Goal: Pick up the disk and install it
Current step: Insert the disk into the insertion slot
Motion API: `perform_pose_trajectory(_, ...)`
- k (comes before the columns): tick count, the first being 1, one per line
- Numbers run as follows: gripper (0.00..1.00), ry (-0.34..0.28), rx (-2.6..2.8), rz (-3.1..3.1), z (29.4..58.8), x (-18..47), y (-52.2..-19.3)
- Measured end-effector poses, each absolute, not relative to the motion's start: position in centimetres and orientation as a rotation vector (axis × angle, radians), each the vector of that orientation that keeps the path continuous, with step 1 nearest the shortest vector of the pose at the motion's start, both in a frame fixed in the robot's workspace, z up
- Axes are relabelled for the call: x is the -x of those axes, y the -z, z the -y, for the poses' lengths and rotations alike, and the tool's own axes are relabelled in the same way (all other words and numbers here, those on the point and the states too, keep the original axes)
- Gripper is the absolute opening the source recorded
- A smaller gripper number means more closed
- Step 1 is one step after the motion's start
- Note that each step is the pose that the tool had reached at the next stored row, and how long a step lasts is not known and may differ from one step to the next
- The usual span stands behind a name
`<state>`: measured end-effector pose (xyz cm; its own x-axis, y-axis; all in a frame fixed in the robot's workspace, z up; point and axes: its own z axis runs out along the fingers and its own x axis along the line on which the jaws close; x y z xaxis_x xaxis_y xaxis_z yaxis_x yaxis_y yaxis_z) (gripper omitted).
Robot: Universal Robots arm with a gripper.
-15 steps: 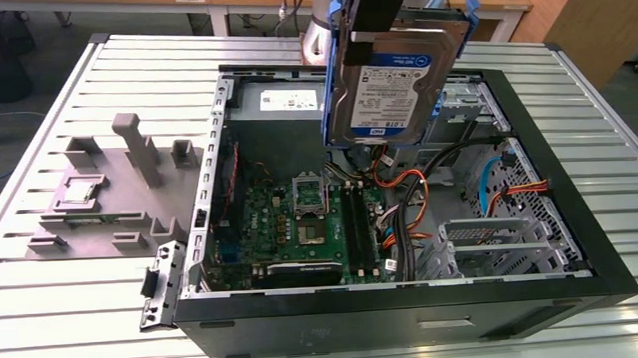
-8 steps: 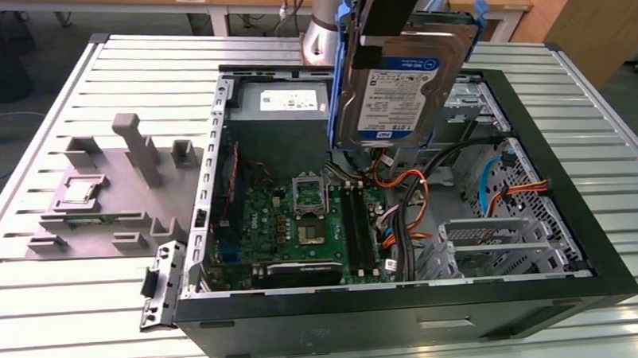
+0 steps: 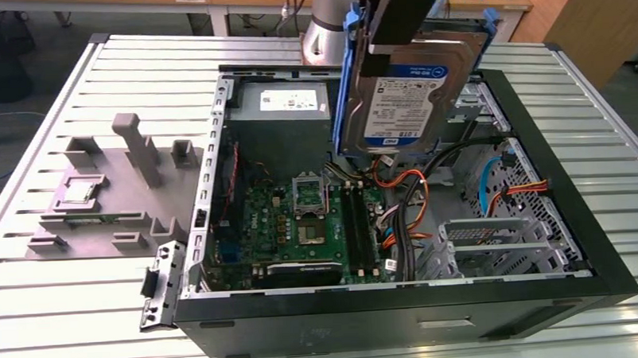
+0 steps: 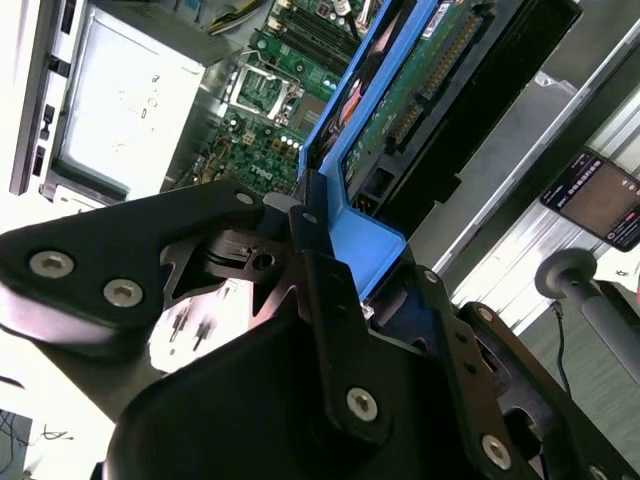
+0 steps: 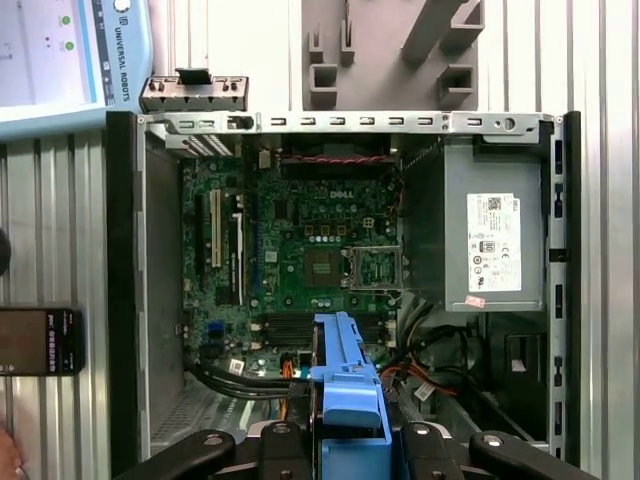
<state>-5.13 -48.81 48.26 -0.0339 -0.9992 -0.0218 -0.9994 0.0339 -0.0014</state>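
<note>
my jaws point(image 3: 402, 34): clenched on disk point(image 3: 414, 104) top edge
disk: upright, lower edge over open case point(image 3: 408, 303)
cage point(image 3: 491, 241): disk's 5 o'clock, apart, exterior view

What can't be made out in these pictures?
1. Silver-grey hard drive in its blue plastic carrier: upper end covered by the black hand gripping it, exterior view.
2. Green circuit board in the black computer case: partly behind the drive, first wrist view.
3. Hand: cut at edges, both wrist views.
</note>
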Motion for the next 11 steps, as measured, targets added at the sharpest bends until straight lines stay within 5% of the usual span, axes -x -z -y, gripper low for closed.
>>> perform_pose_trajectory(11, 0.36, -0.021, 2.172, -2.247, 49.30, 4.28, -48.09)
